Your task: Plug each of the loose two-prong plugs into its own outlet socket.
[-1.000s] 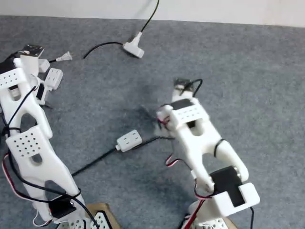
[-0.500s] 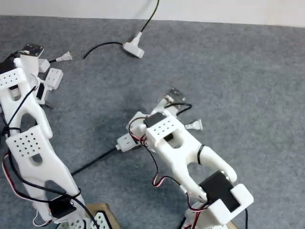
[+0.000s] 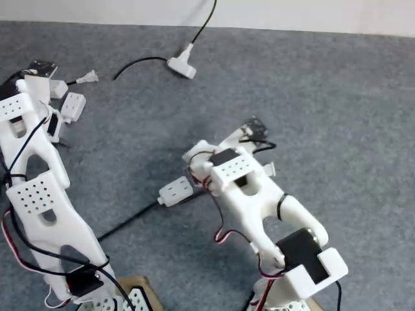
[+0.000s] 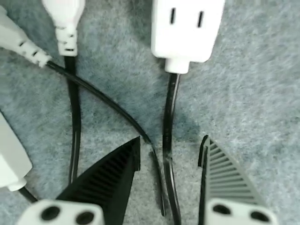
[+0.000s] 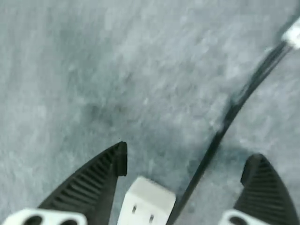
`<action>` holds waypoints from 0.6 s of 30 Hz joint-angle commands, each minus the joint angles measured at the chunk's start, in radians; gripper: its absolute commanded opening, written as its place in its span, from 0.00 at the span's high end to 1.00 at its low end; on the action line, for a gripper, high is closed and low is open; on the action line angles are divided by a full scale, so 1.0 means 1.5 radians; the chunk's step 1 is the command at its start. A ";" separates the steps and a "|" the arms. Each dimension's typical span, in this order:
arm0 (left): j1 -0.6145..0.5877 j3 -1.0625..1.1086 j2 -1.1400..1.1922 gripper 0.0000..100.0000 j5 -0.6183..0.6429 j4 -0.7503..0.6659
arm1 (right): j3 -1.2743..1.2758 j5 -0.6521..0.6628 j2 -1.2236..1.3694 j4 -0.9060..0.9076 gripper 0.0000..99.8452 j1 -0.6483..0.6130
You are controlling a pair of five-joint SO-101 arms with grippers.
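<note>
My left gripper (image 4: 168, 140) is open over the black cable of a white two-slot socket (image 4: 187, 33), which lies just beyond its fingertips. A white plug (image 4: 63, 14) with its own black cable lies beside that socket. In the high view this socket (image 3: 72, 105) and a small plug (image 3: 87, 78) sit at the far left by my left gripper (image 3: 57, 123). A second socket (image 3: 176, 191) lies mid-carpet. My right gripper (image 5: 187, 159) is open above it, with that socket (image 5: 147, 204) low between its fingers and untouched. Another white plug (image 3: 181, 65) lies at the back.
Black cables (image 3: 130, 220) cross the grey carpet (image 3: 337, 97), and one cable (image 5: 225, 122) runs past my right gripper's finger. More white cable ends (image 4: 11, 154) lie beside my left gripper. Wooden arm bases (image 3: 139, 291) stand at the front edge.
My right arm swung left and forward over the middle socket, then shifted slightly back to the right. The left arm and all plugs stayed put.
</note>
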 commanded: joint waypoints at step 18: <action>-0.017 -0.008 -0.012 0.78 -0.005 -0.004 | 0.022 -0.008 -0.006 -0.011 0.91 0.005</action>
